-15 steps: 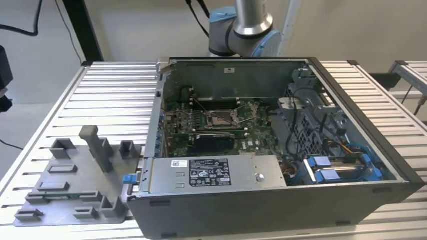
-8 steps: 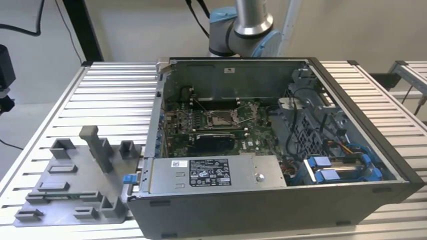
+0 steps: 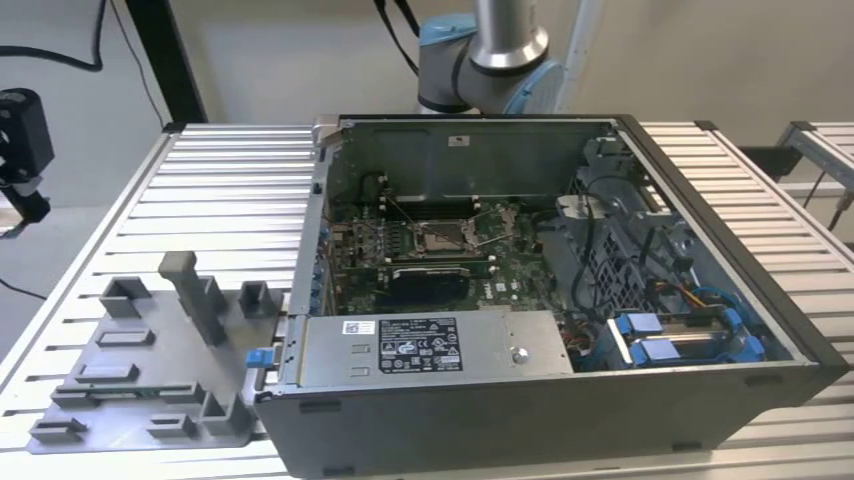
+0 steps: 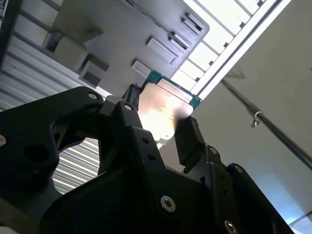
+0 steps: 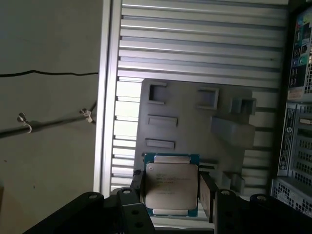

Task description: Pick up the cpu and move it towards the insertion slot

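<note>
In both wrist views my gripper (image 5: 171, 191) (image 4: 161, 117) is shut on the cpu, one black finger (image 5: 138, 187) on each of two opposite sides. The cpu (image 5: 171, 184) (image 4: 163, 109) is a flat square chip with a pale silver face and a green rim. It hangs in the air off to the side of the grey tray (image 5: 195, 126) (image 4: 122, 39), near the table's outer edge. The insertion slot (image 3: 438, 237), a shiny metal-framed socket on the green board, lies inside the open computer case (image 3: 561, 300), well away from the tray (image 3: 134, 370).
The case stands on a ribbed metal table (image 3: 227, 190), with the arm's base (image 3: 481, 60) behind it. The tray carries several raised grey blocks (image 3: 194, 290). A black device (image 3: 20, 150) hangs at the exterior view's left edge. Beyond the table edge lie the floor and a cable (image 5: 48, 74).
</note>
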`<state>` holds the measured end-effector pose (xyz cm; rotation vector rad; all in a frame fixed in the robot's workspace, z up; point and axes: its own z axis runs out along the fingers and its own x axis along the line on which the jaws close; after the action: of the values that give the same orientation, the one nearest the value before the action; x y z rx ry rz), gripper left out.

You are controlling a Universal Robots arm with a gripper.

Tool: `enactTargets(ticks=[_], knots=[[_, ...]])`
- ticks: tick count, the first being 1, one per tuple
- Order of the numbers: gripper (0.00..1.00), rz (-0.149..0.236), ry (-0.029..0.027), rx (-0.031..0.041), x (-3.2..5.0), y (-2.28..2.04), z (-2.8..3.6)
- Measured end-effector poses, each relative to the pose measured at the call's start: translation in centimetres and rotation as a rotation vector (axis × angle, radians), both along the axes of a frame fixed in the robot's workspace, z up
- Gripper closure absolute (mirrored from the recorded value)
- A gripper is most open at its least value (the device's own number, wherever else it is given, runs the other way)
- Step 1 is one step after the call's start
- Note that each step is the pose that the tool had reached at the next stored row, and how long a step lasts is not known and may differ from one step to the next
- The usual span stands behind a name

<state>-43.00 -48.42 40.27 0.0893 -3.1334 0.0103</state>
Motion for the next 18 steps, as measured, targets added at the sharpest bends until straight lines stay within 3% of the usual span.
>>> enactTargets(ticks=[18], knots=[[1.00,0.000,0.0001,0.0001,4.56,0.00,0.03]])
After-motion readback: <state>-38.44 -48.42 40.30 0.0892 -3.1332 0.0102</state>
